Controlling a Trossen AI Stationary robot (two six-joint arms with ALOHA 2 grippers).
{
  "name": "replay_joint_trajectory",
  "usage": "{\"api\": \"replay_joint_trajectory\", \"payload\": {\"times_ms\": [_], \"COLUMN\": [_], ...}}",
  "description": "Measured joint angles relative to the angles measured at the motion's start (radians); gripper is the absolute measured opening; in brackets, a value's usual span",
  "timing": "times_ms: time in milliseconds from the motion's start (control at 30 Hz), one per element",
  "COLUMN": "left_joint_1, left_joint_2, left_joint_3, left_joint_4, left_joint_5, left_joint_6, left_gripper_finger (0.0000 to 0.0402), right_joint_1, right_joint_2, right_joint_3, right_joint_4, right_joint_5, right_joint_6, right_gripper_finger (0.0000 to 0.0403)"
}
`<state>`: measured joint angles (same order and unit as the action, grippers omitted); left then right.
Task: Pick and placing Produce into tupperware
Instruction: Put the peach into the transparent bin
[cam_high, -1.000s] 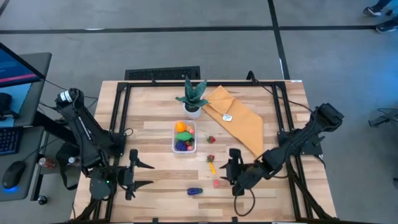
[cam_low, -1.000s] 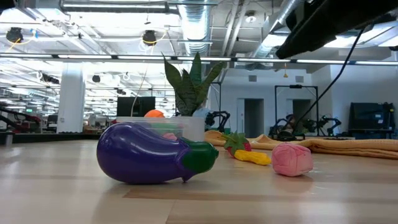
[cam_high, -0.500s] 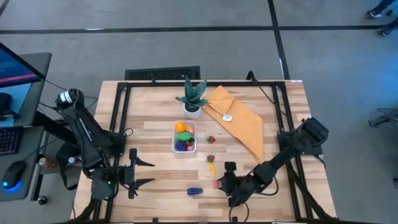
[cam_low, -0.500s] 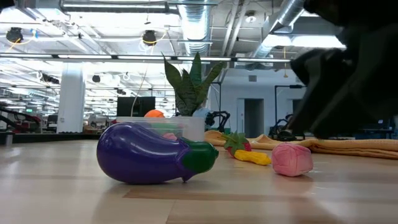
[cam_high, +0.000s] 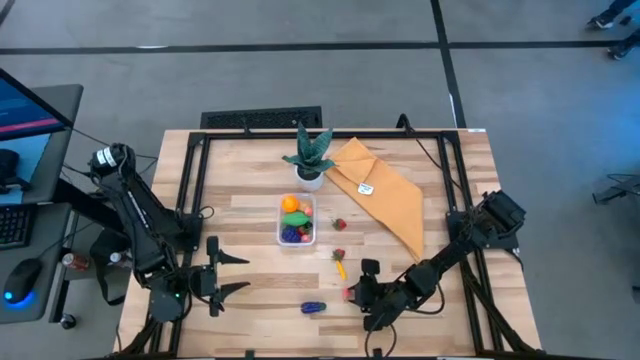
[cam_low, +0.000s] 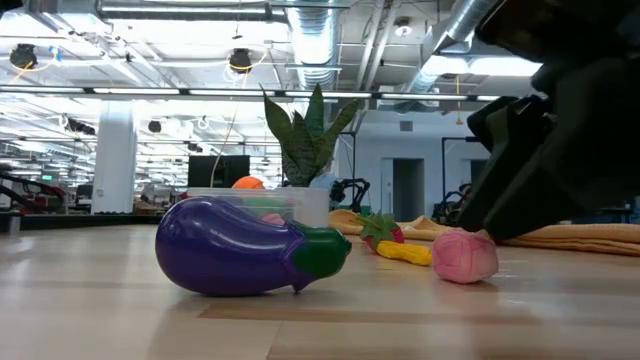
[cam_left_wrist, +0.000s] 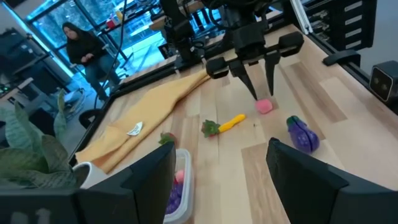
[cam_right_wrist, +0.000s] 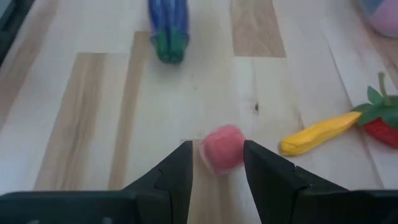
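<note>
- Right wrist view: right gripper (cam_right_wrist: 216, 163) has dropped to the desk (cam_right_wrist: 93, 124); its fingers (cam_right_wrist: 177, 168) now straddle the pink piece (cam_right_wrist: 221, 148), opening again, and gaps show on both sides, so not yet clamped, nothing lifted.
- High view: a second ago this arm sat right of the piece; now the right gripper is at lower centre of frame, over the pink piece (cam_high: 348, 294).
- Low view: pink piece (cam_low: 464, 257) sits on the desk, dark arm just behind it.
- Left gripper (cam_high: 228, 275), lower left of the high view, unmoved, fingers spread, holding nothing.
- Tupperware (cam_high: 296, 219), mid-frame, already holds several pieces.
- Eggplant (cam_high: 313, 307), yellow piece (cam_high: 342, 268) and strawberry (cam_high: 339, 224) loose on the desk.
- Meaning: grasp on pink is not yet made, the fingers are opening again; no carry to the tupperware yet.
</note>
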<state>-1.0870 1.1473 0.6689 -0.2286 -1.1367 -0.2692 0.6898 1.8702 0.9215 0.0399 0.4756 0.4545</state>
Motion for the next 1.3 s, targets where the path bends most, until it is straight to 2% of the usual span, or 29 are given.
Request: {"api": "replay_joint_trajectory", "payload": {"times_ms": [167,400,500,1300], "left_joint_1": [0.000,0.000,0.000,0.000], "left_joint_2": [0.000,0.000,0.000,0.000], "left_joint_3": [0.000,0.000,0.000,0.000], "left_joint_4": [0.000,-0.031,-0.035,-0.047], "left_joint_5": [0.000,0.002,0.002,-0.001], "left_joint_6": [-0.010,-0.055,-0.066,-0.079], "left_gripper_finger": [0.0242,0.0242,0.0242,0.0242], "right_joint_1": [-0.018,-0.019,-0.019,-0.051], "right_joint_2": [0.000,0.000,0.000,0.000], "right_joint_3": [0.000,0.000,0.000,-0.009], "right_joint_4": [-0.016,-0.032,-0.032,0.007], "right_joint_5": [0.000,-0.002,-0.002,-0.056], "right_joint_6": [0.039,0.045,0.044,0.034], "right_gripper_finger": [0.0161,0.0233,0.0250,0.0249]}}
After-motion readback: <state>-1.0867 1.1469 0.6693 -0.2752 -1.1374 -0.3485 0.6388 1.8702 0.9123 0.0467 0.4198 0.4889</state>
